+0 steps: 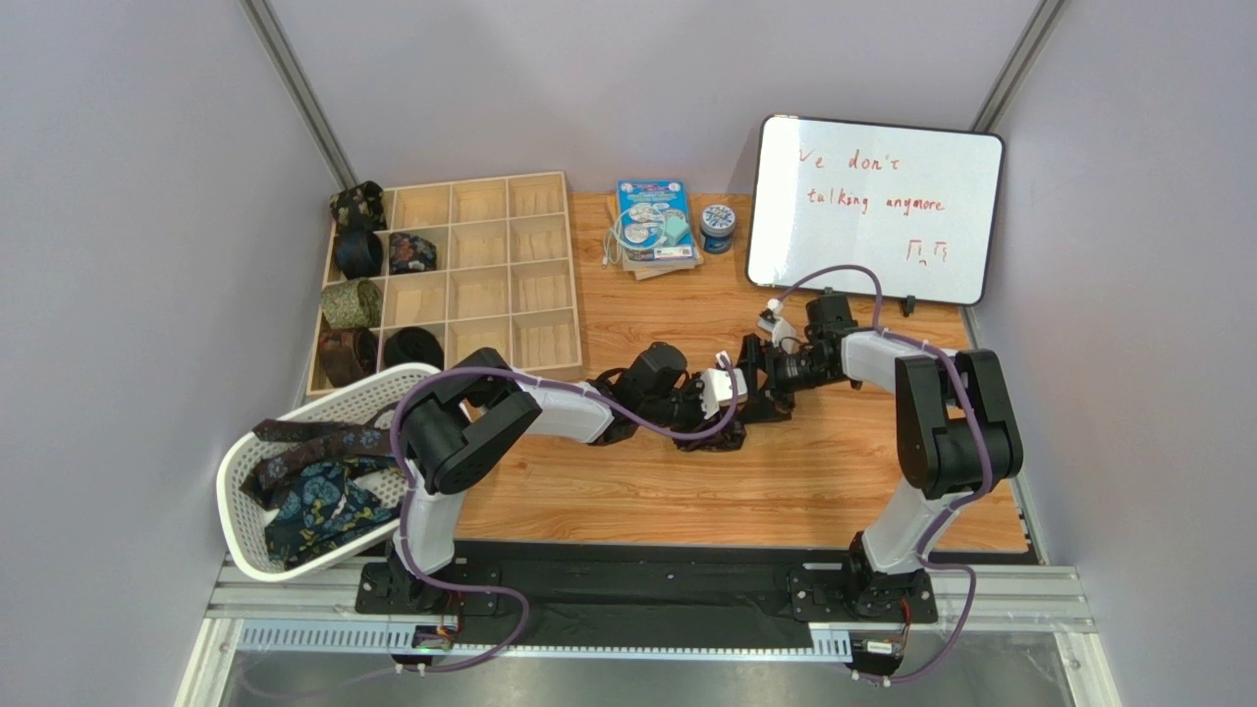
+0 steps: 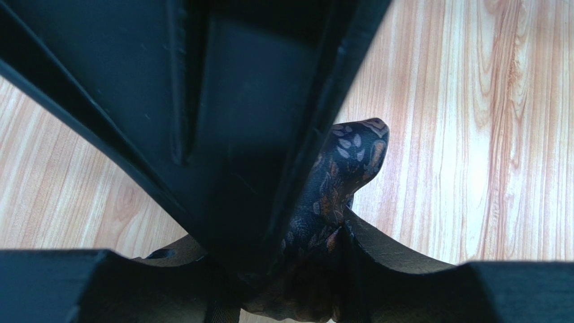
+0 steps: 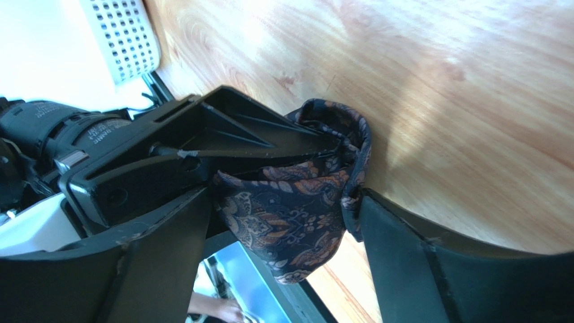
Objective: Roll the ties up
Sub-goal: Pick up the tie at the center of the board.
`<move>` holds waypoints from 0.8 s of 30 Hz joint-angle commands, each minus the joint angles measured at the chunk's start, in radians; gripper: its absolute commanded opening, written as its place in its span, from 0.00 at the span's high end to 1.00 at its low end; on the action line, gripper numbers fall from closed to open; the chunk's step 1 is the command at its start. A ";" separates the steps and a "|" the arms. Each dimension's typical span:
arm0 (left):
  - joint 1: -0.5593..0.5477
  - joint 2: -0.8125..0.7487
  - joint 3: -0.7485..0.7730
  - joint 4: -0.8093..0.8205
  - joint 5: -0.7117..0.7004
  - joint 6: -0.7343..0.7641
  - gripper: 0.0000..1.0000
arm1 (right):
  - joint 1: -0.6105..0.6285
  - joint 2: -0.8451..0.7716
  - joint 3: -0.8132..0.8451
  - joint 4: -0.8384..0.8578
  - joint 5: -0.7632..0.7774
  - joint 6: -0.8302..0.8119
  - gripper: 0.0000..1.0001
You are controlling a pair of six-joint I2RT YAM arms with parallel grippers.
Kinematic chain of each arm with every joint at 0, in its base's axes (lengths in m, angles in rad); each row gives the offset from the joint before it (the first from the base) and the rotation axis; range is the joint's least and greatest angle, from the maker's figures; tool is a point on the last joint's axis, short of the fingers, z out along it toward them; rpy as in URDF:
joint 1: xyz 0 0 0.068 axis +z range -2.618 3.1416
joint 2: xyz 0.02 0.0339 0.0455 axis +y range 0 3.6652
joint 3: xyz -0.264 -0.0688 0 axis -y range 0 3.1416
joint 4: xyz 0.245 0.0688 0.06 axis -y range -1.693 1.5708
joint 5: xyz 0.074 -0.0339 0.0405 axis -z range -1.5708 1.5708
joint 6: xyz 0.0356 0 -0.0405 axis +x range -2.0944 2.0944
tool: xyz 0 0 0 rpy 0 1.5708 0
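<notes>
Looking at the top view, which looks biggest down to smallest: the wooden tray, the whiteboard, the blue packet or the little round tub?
1. wooden tray, only just
2. whiteboard; it leans, so these two nearly tie
3. blue packet
4. round tub

1. The top external view hangs high above and behind the arms and looks down toward 12 o'clock. It stands far off, so the whole table (image 1: 767,486) shows.
2. The left wrist view sits very close and faces down onto the wood, with its own fingers (image 2: 54,282) at 6 o'clock.
3. The right wrist view is just as close, angled low across the boards, with a white basket (image 3: 128,33) at 11 o'clock.
4. Both wrist views share one patch, the tie (image 2: 350,161), which lies at the overhead view's centre and is too small there to make out.
</notes>
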 commanded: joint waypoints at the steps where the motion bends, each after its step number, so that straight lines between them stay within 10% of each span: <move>1: 0.006 0.053 -0.020 -0.157 -0.016 0.013 0.80 | 0.012 -0.019 0.006 -0.036 -0.039 -0.052 0.30; 7: 0.011 0.051 -0.020 -0.157 -0.016 0.003 0.79 | 0.010 -0.011 0.020 -0.084 -0.004 -0.086 0.58; 11: 0.023 0.036 -0.023 -0.152 -0.010 -0.029 0.67 | 0.010 0.009 0.044 -0.105 0.016 -0.091 1.00; 15: 0.057 -0.063 -0.067 -0.092 0.013 -0.128 0.38 | 0.010 0.009 0.055 -0.113 0.064 -0.082 1.00; 24: 0.130 -0.413 -0.096 -0.248 0.009 -0.239 0.12 | 0.010 -0.057 0.097 -0.081 0.027 0.062 1.00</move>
